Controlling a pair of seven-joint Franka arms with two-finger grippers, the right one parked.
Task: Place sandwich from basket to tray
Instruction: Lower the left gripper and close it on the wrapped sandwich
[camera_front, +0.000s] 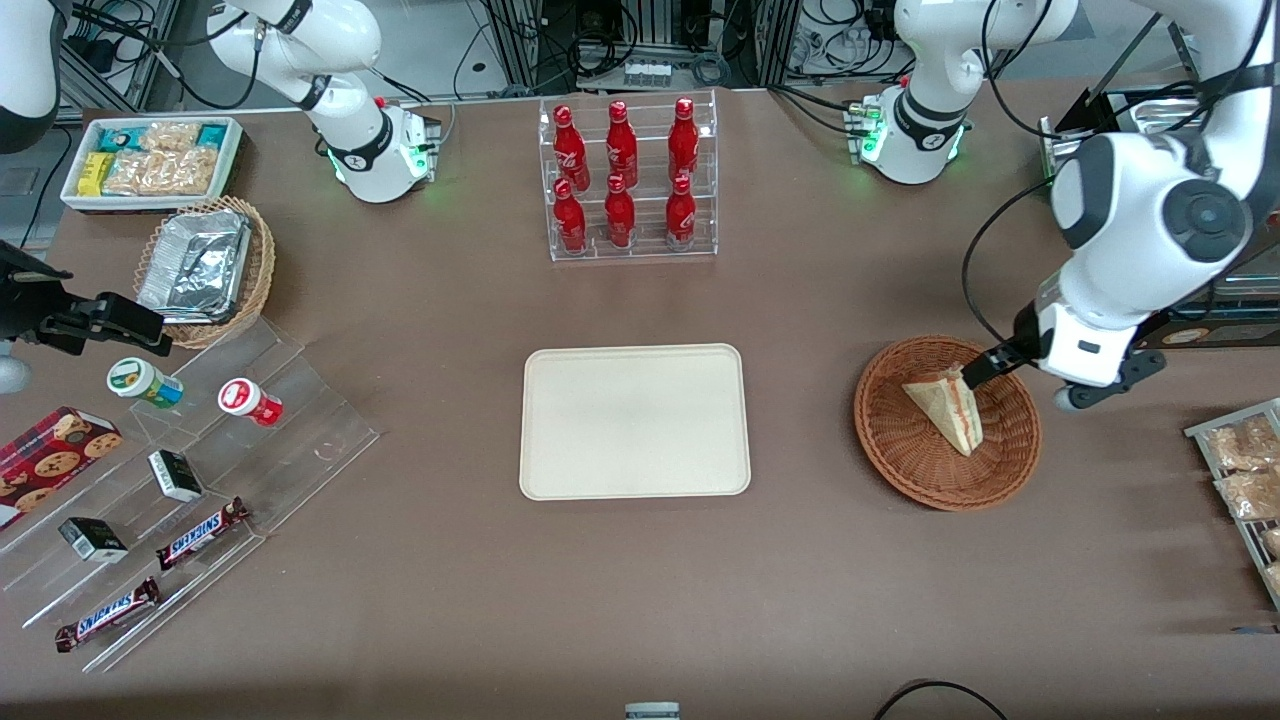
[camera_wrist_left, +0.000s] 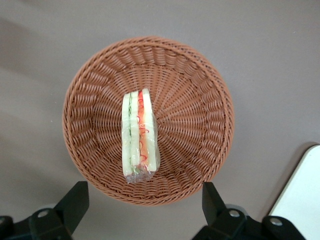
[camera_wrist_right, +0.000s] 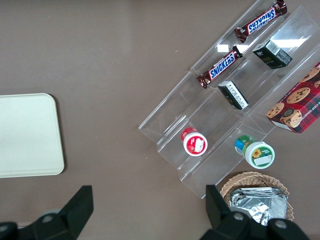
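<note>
Now we are hovering our gripper (camera_wrist_left: 142, 210) over the basket (camera_front: 1010, 470) rim, fingers (camera_wrist_left: 75, 202) spread wide and gripping nothing, the sandwich (camera_front: 948, 412) lying inside on its wicker while bare brown table (camera_front: 800, 560) is separating it from the tray (camera_front: 634, 421).

The gripper (camera_front: 975, 372) hangs over the basket (camera_front: 905, 445), fingers spread wider than the sandwich (camera_wrist_left: 140, 135), bare wicker on both flanks of the wedge. Between basket and tray (camera_front: 634, 421) runs a bare strip of worktop. The bottle rack (camera_front: 628, 180) stands near the worktop's robot-side edge, well apart from the tray.
</note>
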